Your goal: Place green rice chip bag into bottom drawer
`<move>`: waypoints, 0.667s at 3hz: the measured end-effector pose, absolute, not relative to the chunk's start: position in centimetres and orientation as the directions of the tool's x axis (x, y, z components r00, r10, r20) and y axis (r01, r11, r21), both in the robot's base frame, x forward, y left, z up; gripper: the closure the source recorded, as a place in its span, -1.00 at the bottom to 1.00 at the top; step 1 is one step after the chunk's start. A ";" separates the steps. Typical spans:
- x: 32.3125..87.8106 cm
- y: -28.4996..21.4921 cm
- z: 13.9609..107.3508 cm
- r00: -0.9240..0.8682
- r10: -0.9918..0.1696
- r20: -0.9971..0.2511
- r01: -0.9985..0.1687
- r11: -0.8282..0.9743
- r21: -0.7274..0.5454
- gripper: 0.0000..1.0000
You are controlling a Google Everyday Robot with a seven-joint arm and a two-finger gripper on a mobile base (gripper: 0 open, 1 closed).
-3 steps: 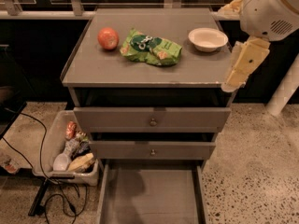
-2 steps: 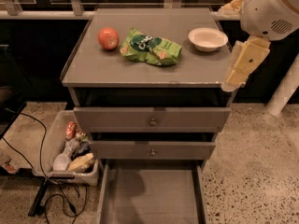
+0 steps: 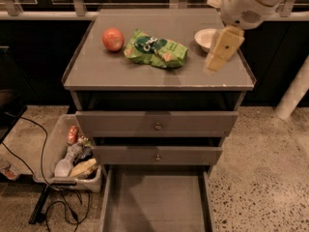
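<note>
Bottom drawer (image 3: 157, 204) at 6 o'clock, nearest you: pulled out, flat grey floor and low sides showing, front end cut off by the lower frame edge. At 8 o'clock, a pale bin (image 3: 58, 144) on the speckled floor holds bottles and wrappers too jumbled to name; a black cable (image 3: 46, 178) trails past it. Above the drawer, two shut drawers with round knobs (image 3: 158, 126). On the cabinet top (image 3: 96, 71), green rice chip bag (image 3: 155, 50) at 12 o'clock: lying flat, crinkled bright green foil, orange-tan chip pictures, dark round logo with white letters you cannot read. Red-orange apple (image 3: 112, 39) just beside it at 11 o'clock, apart from it. Gripper (image 3: 217, 59) at 1 o'clock, tan, hanging over the top's right side, well apart from the bag; it is released. It hides part of a white bowl (image 3: 203, 36). The arm (image 3: 251, 4) is cut off by the top edge.
</note>
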State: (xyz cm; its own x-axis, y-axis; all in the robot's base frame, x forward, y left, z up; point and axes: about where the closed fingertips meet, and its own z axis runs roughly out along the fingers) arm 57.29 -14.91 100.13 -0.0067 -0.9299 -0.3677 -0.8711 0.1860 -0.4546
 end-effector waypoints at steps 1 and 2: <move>61.1 -13.9 99.2 -0.036 -0.913 -0.406 -0.871 0.228 -0.435 -1.00; 64.1 -13.1 97.8 -0.056 -0.892 -0.450 -0.883 0.255 -0.395 -1.00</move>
